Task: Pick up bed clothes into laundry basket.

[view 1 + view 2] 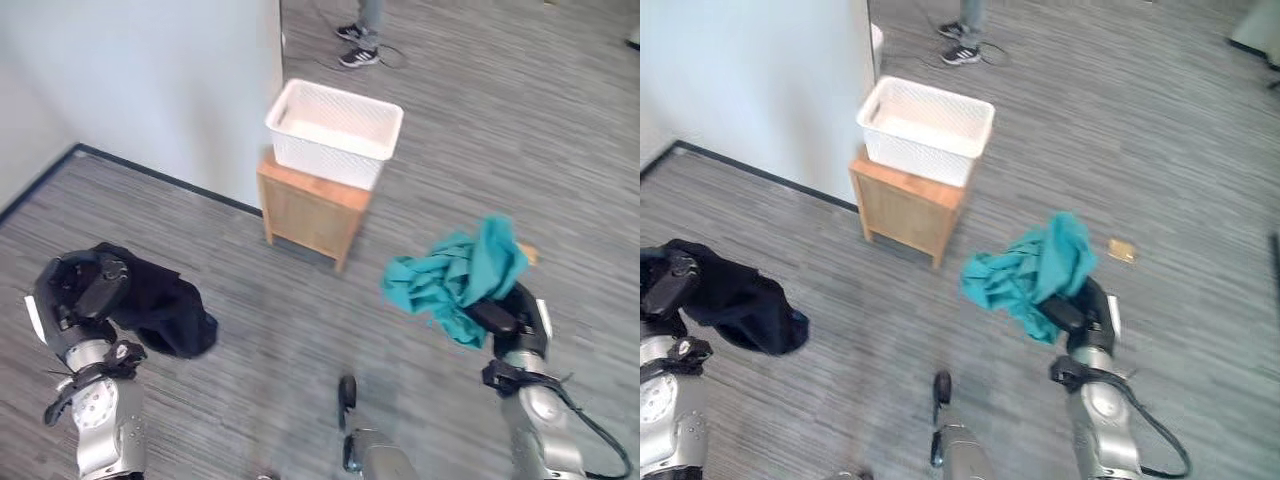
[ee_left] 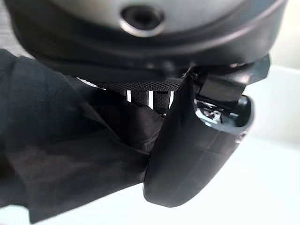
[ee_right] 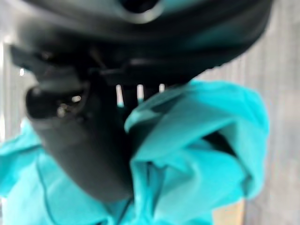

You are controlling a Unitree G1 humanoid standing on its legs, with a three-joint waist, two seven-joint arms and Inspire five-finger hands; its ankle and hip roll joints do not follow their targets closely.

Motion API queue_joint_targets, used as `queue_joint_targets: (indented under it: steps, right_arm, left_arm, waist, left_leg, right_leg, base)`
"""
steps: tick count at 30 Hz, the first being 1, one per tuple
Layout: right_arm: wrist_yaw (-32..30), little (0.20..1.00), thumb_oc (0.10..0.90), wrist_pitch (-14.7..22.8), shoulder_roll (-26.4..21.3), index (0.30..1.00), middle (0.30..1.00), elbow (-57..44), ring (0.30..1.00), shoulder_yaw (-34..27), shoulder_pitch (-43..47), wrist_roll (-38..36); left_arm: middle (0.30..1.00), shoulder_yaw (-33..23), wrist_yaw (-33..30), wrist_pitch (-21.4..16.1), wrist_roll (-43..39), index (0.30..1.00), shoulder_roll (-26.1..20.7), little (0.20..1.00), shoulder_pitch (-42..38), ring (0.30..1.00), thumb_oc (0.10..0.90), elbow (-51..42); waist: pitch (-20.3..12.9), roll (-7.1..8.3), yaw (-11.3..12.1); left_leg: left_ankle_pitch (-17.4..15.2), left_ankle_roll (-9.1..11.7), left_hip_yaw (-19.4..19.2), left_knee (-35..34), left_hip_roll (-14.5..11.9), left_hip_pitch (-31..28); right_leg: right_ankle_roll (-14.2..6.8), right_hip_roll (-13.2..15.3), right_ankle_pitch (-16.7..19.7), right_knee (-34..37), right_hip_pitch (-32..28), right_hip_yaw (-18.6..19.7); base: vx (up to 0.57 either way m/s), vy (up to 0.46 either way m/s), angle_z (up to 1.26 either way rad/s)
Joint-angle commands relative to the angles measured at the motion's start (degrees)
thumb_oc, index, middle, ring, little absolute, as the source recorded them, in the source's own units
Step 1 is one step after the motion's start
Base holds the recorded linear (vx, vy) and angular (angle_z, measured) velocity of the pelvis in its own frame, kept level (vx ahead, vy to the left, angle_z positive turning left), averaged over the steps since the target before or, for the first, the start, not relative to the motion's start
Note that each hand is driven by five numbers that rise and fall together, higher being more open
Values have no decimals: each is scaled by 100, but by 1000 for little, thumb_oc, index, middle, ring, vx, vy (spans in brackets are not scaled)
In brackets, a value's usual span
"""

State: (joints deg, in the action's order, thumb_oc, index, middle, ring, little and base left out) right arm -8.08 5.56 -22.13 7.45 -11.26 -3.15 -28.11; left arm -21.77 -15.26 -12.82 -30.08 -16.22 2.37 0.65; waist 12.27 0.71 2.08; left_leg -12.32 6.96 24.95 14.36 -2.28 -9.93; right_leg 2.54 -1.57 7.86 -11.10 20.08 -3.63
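- My right hand [image 1: 515, 318] was closed around a teal garment [image 1: 460, 275], thumb and fingers pinching its folds in my right wrist view; the bunch stood off the floor at about 4 o'clock from the basket, its long axis running roughly 2 to 8 o'clock, the high peak toward 2.
- My left hand [image 1: 80, 290] was curled into a black garment [image 1: 160, 300], which draped from my fingers toward 4 o'clock, down at 8 o'clock from the basket.
- The white laundry basket [image 1: 335, 130] sat on a small wooden cabinet [image 1: 310, 210] against the white wall [image 1: 150, 90], well apart from both garments.
- I could read no writing on either cloth.
- Grey striped carpet [image 1: 480, 150] lay between me and the basket; a person's shoes [image 1: 357, 45] stood beyond it at 12 o'clock.
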Motion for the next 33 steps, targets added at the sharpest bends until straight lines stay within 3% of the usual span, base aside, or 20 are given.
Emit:
queue_joint_targets:
  steps: [1,2,3,6,8,9,11,12,15,18,20,21,22,24,27,29,30,33]
  right_arm:
    - [-87,300,400,954,-438,300,300,-911,300,-443,158,-208]
    - [-153,300,400,959,-536,300,300,-871,300,-448,240,-220]
    - [-217,300,400,948,-607,300,300,-835,300,-440,291,-220]
    - [-208,300,400,910,-799,300,300,-988,300,-416,470,-251]
    - [-162,300,400,889,-963,300,300,-1081,300,-327,541,-207]
    - [-126,300,400,868,-1057,300,300,-1109,300,-266,617,-142]
    - [-78,300,400,822,-1298,300,300,-1060,300,-145,797,-73]
    - [-75,300,400,833,-1322,300,300,-1031,300,-130,823,-80]
    - [101,300,400,745,-1551,300,300,-843,300,137,1212,-170]
    - [130,300,400,664,-1867,300,300,-388,300,328,1589,-32]
    - [173,300,400,572,-2070,300,300,-123,300,516,1807,56]
    - [174,300,400,578,-2083,300,300,-97,300,535,1840,54]
    - [171,300,400,425,-2398,300,300,183,300,729,2062,229]
    - [76,300,400,333,-2868,300,300,578,300,919,2355,503]
    - [-20,300,400,174,-3487,300,300,1343,300,1437,3157,913]
    - [-77,300,400,103,-3801,300,300,1754,300,1797,3603,1051]
    - [-102,300,400,74,-4057,300,300,1863,300,1928,3729,1257]
    - [-150,300,400,50,-4039,300,300,2301,300,2220,4156,1409]
  left_arm:
    - [300,-166,178,-768,145,300,-1009,300,-228,300,400,-1211]
    - [300,-88,211,-742,111,300,-1067,300,-289,300,400,-1197]
    - [300,-45,197,-736,85,300,-1083,300,-343,300,400,-1175]
    - [300,-1,181,-793,-137,300,-1039,300,-420,300,400,-1165]
    - [300,11,170,-829,-217,300,-999,300,-385,300,400,-1139]
    - [300,25,168,-829,-197,300,-1029,300,-356,300,400,-1142]
    - [300,81,147,-838,-145,300,-1056,300,-332,300,400,-1142]
    - [300,78,140,-842,-137,300,-1040,300,-335,300,400,-1142]
    - [300,239,161,-838,-98,300,-1196,300,-421,300,400,-1206]
    - [300,258,185,-823,-95,300,-1276,300,-429,300,400,-1183]
    - [300,346,210,-762,-124,300,-1324,300,-429,300,400,-1121]
    - [300,339,210,-764,-126,300,-1316,300,-435,300,400,-1116]
    - [300,514,300,-701,-186,300,-1459,300,-482,300,400,-1060]
    - [300,742,370,-676,-169,300,-1677,300,-562,300,400,-1066]
    - [300,1107,551,-724,-343,300,-1700,300,-713,300,400,-1039]
    - [300,1268,610,-766,-546,300,-1629,300,-798,300,400,-1001]
    - [300,1418,625,-763,-588,300,-1596,300,-838,300,400,-997]
    - [300,1356,689,-761,-582,300,-1502,300,-637,300,400,-1054]
  waist:
    - [-746,400,-192]
    - [-656,495,-170]
    - [-576,556,-100]
    - [-502,606,148]
    - [-577,520,269]
    - [-613,419,358]
    - [-756,263,471]
    - [-730,243,465]
    - [-890,273,496]
    - [-928,342,595]
    - [-863,327,670]
    - [-851,326,671]
    - [-709,257,616]
    - [-628,194,564]
    - [-677,239,586]
    - [-662,295,469]
    - [-714,408,454]
    - [-786,478,581]
  left_leg:
    - [2089,-99,-528,532,-968,619]
    - [2097,-276,-610,790,-840,944]
    - [2014,-323,-599,900,-645,1207]
    - [1440,-244,-934,416,-99,1799]
    - [1157,-287,-1174,-293,376,1796]
    - [1240,-380,-1204,-695,670,1842]
    - [1575,-536,-1287,-1460,882,1697]
    - [1695,-538,-1286,-1576,871,1645]
    - [1472,-611,-1403,-1474,874,1421]
    - [1273,-710,-1346,-1453,840,1238]
    - [1199,-827,-1253,-1444,819,1076]
    - [1205,-835,-1262,-1446,833,1081]
    - [1236,-900,-1134,-1498,802,899]
    - [1273,-889,-948,-1526,743,820]
    - [1229,-788,-706,-1689,655,641]
    - [1178,-711,-557,-1750,675,554]
    - [1116,-647,-374,-1707,731,586]
    - [1054,-602,-404,-1745,687,591]
  right_leg:
    - [-1017,789,-571,664,-747,200]
    - [-910,722,-661,669,-933,218]
    - [-846,700,-718,709,-1096,270]
    - [-801,709,-892,960,-1550,232]
    - [-769,549,-948,1100,-1718,146]
    - [-755,354,-961,1141,-1794,149]
    - [-716,137,-1051,1238,-2024,144]
    - [-716,138,-1008,1243,-2025,138]
    - [-700,218,-1307,1112,-2204,0]
    - [-801,404,-1445,403,-2152,-35]
    - [-958,539,-1156,-640,-1850,-49]
    - [-972,556,-1187,-737,-1796,-32]
    - [-1038,577,-719,-1685,-1317,100]
    - [-993,453,-759,-2077,-962,315]
    - [-921,551,-960,-1393,-756,418]
    - [-991,519,-889,-96,-874,546]
    - [-1116,510,-835,552,-1140,801]
    - [-1138,672,-721,979,-1478,570]
  base:
    - [382,-470,39]
    - [357,-448,65]
    - [317,-355,65]
    - [373,-290,-6]
    - [376,-233,-19]
    - [383,-173,-14]
    - [328,-111,-16]
    - [278,-38,-12]
    - [266,8,-11]
    - [268,47,9]
    - [181,90,12]
    - [164,105,18]
    - [115,79,17]
    - [151,25,42]
    - [205,-86,60]
    - [261,-158,35]
    - [194,-134,48]
    - [119,-130,75]
